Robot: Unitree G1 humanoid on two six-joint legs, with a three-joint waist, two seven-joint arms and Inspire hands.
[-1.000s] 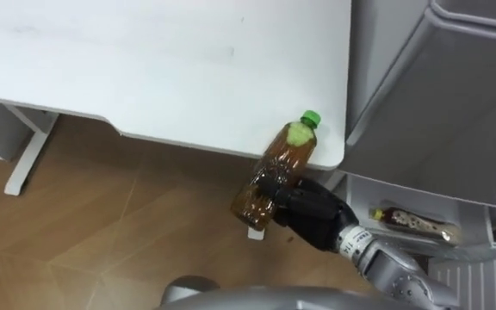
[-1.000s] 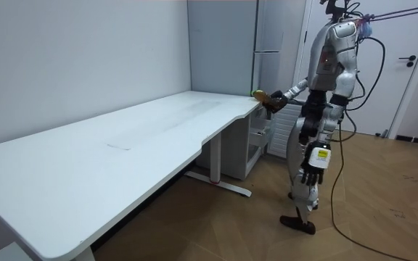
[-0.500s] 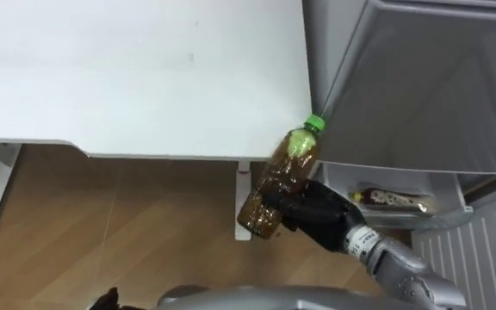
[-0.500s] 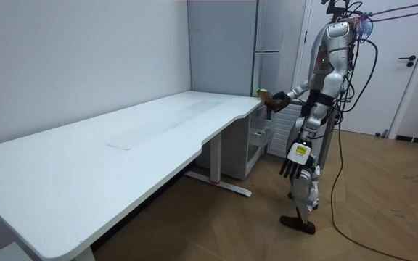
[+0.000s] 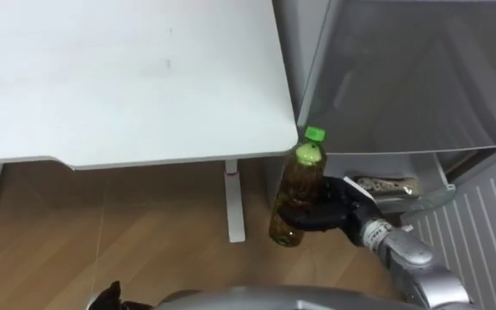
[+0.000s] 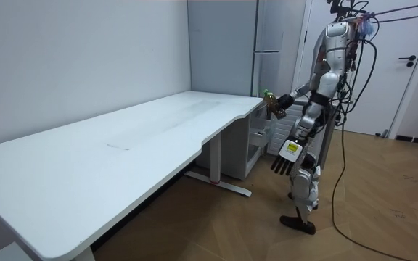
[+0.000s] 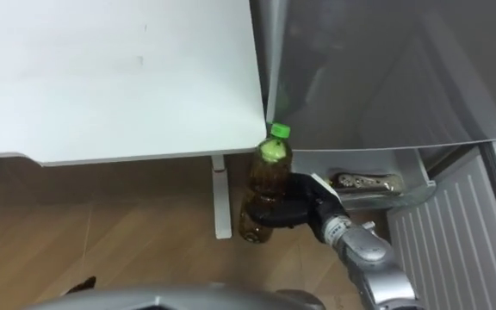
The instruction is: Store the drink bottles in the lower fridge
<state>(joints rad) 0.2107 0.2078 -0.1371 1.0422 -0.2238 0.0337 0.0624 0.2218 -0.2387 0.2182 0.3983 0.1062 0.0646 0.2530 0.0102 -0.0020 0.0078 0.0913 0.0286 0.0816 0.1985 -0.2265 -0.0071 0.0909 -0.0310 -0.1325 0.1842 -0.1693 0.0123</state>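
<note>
Right robot hand (image 5: 338, 209) is curled tight round the bottle (image 5: 298, 194) at mid-body, green cap up, brown drink inside. Vs 1 s ago: the bottle was slanted, with its neck over the counter (image 5: 127, 77) corner. Now it's nearly upright, off the counter edge, held in the air just beside that corner and in front of the fridge (image 5: 420, 77). The whole view has slid too, so the head turned toward the fridge. The room view agrees: the body has swung round to face the fridge more squarely. Left robot hand (image 6: 284, 161) hangs low by the thigh, fingers spread and loose, holding nothing. Below the grey fridge front an open lower shelf (image 5: 429, 194) shows, w/ another bottle (image 5: 386, 183) lying on it, near the right hand's knuckles. Judgement: pick-up is done, carry phase approx. over, and what's left is reaching in and setting the bottle down. Risk: the cap could catch the grey front above, or the base could knock the other bottle; space looks tight.
</note>
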